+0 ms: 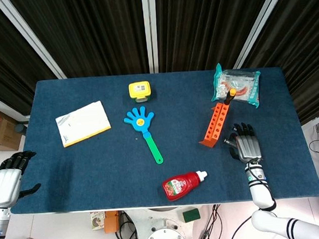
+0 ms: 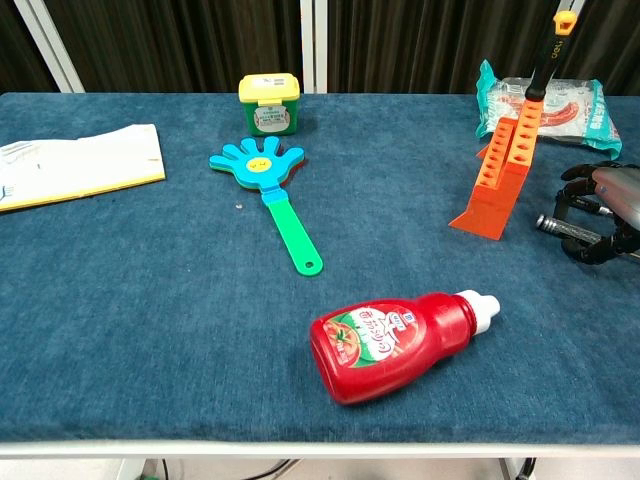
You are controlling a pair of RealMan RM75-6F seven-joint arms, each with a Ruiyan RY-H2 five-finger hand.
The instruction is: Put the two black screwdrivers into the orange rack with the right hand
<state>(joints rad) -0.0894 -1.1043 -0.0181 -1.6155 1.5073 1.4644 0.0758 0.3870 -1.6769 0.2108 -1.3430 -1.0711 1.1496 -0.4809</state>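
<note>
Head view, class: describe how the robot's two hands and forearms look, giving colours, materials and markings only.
Both the left hand and the right hand have silver-grey metallic backs and black fingers. The right wrist is white with a dark band, on a white forearm with black stripes lower down. The left forearm is white too.

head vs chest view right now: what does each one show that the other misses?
Only the head view shows the left hand, off the table's left edge, and the right forearm.

Only the chest view shows side-on the right hand's fingers curled over a black screwdriver lying on the cloth.

Both show the right hand, the orange rack with one orange-tipped tool standing in it, the red ketchup bottle, the blue-and-green hand clapper and the snack packet.
</note>
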